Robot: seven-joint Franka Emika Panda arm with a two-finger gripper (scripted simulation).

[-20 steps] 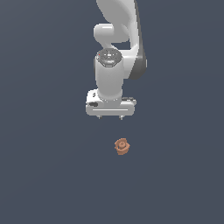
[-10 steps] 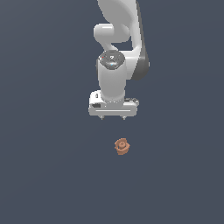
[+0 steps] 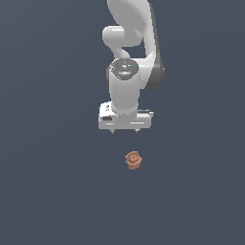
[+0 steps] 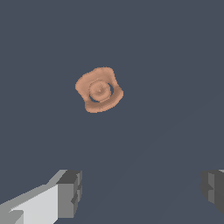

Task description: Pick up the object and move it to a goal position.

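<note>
Change since earlier frame: the arm has come lower toward the table; the object (image 3: pixel 134 160) has not shifted.
Jaws: spread wide, holding nothing.
Object position: on the table, below the gripper (image 3: pixel 125 130), apart from it.
Offset: the wrist view shows the object (image 4: pixel 99 90) ahead of the fingertips (image 4: pixel 69 194), not between them.
Long axis: none evident; roundish.

- The object (image 3: pixel 134 160) (image 4: pixel 99 89) is seen as small, orange-brown and lumpy, with a ringed, ridged top.
- It is laid ridged side up on the dark tabletop (image 3: pixel 48 191).
</note>
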